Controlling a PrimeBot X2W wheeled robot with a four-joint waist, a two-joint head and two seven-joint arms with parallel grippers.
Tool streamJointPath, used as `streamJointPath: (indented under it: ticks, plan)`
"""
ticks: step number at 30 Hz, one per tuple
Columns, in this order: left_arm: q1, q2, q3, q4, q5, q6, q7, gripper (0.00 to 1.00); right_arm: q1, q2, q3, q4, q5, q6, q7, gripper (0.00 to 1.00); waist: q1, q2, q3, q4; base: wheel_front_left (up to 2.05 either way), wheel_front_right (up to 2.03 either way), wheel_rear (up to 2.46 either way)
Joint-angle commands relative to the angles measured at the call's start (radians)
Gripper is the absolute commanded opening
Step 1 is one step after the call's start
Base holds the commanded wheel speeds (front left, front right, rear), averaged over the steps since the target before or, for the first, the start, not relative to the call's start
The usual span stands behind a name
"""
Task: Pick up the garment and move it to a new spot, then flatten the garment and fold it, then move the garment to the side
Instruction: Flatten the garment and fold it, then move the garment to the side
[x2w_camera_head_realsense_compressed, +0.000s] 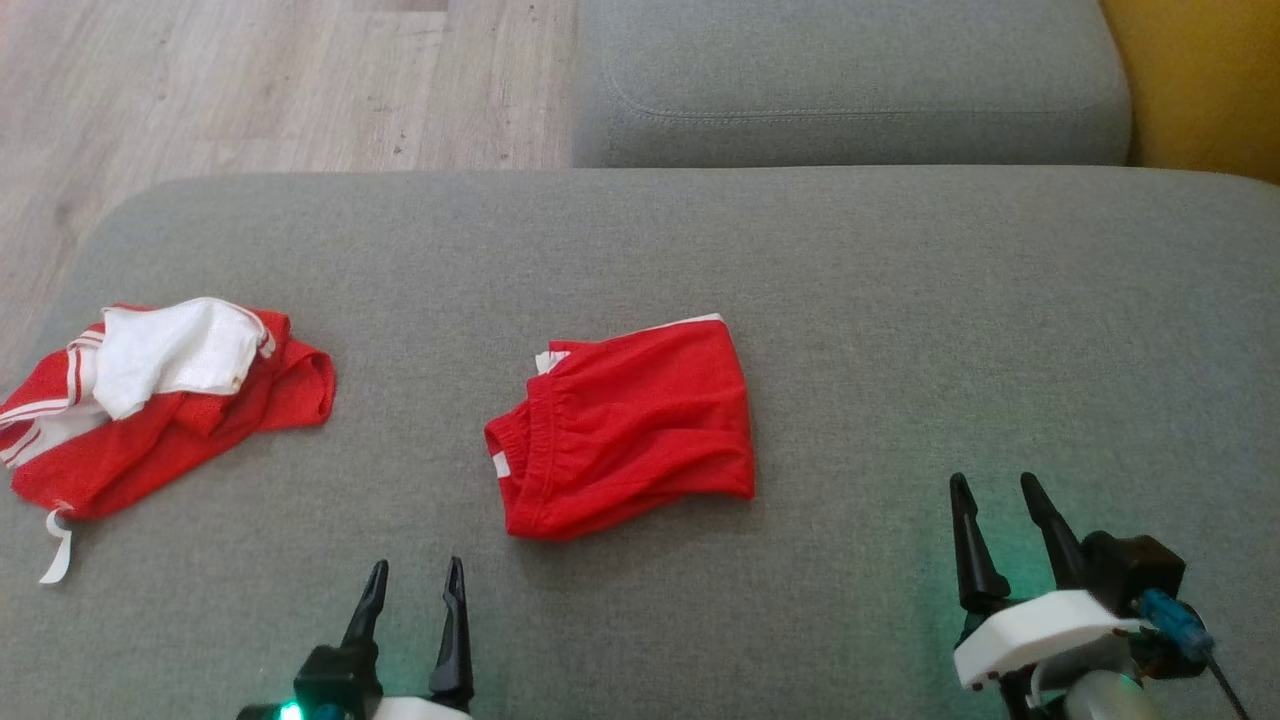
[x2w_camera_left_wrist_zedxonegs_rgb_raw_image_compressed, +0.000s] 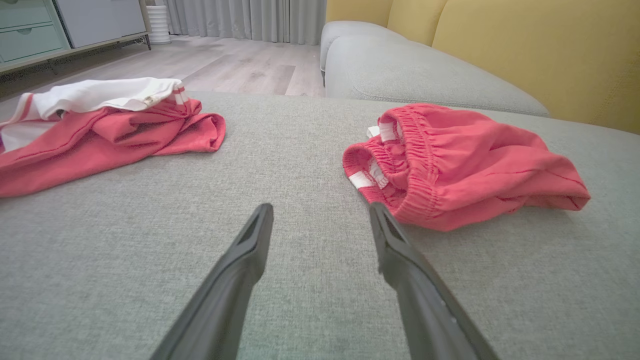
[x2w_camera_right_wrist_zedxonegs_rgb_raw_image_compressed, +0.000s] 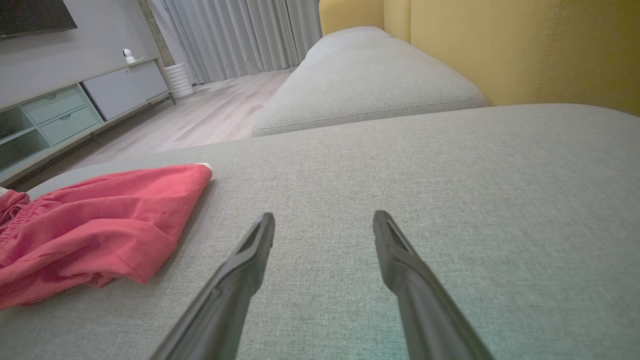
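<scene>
Obs: red shorts (x2w_camera_head_realsense_compressed: 625, 425) ctr of grey cushion (x2w_camera_head_realsense_compressed: 900, 300), loosely folded, waistband left. L gripper (x2w_camera_head_realsense_compressed: 417, 565), R gripper (x2w_camera_head_realsense_compressed: 994, 480) both spread wide, empty, near edge. Likely next: pinch all layers at both ends, lift level.

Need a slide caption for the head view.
Left hand and right hand open over grey couch; red shorts at centre, red-and-white garment far left.

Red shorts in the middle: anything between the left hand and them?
Nothing visible. Bare grey cushion lies between the open left hand and the red shorts. The red-and-white garment sits apart, far to the left.
</scene>
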Motion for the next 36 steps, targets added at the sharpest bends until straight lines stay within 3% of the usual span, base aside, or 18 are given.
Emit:
streamJointPath:
  ticks: [1, 8, 14, 21, 26, 28, 32, 36]
  plan:
    - [-0.033, 0.004, 0.033, -0.034, 0.009, 0.006, -0.011, 1.00, -0.041, -0.002, 0.029, -0.035, 0.003, -0.001, -0.007, 1.00, 0.0001, 0.0000, 0.001, -0.001, 0.00, 0.00, 0.00]
    - [-0.051, 0.004, 0.005, -0.038, 0.007, -0.001, -0.011, 1.00, -0.076, -0.002, 0.089, 0.000, 0.028, -0.001, -0.007, 1.00, 0.0001, 0.0000, 0.029, 0.024, 0.00, 0.00, 0.00]
    - [-0.088, 0.004, -0.057, -0.041, -0.018, -0.001, -0.011, 1.00, -0.227, -0.002, 0.194, 0.080, 0.076, -0.001, -0.007, 1.00, 0.0001, 0.0000, 0.104, 0.104, 0.00, 0.00, 0.00]
    - [-0.124, 0.004, -0.114, -0.038, -0.040, 0.009, -0.011, 1.00, -0.398, -0.002, 0.243, 0.271, 0.076, -0.001, 0.009, 1.00, 0.0001, 0.0000, 0.169, 0.210, 0.00, 0.00, 0.00]
    - [-0.130, 0.004, -0.127, -0.038, -0.046, 0.011, -0.011, 1.00, -0.441, -0.002, 0.229, 0.441, 0.049, -0.001, 0.078, 1.00, 0.0001, 0.0000, 0.181, 0.245, 0.00, 0.00, 0.00]
    - [-0.133, 0.004, -0.127, -0.042, -0.050, 0.016, -0.011, 1.00, -0.453, -0.002, 0.217, 0.486, 0.045, -0.001, 0.056, 0.00, 0.0001, 0.0000, 0.180, 0.241, 0.00, 0.00, 0.00]
    - [-0.136, 0.004, -0.117, -0.047, -0.042, 0.008, -0.011, 1.00, -0.469, -0.002, 0.182, 0.504, 0.021, -0.001, 0.010, 0.00, 0.0001, 0.0000, 0.162, 0.193, 0.00, 0.00, 0.00]
    - [-0.142, 0.004, -0.104, -0.056, -0.030, -0.006, -0.011, 1.00, -0.468, -0.002, 0.147, 0.498, 0.018, -0.001, -0.004, 0.00, 0.0001, 0.0000, 0.136, 0.088, 0.00, 0.00, 0.00]
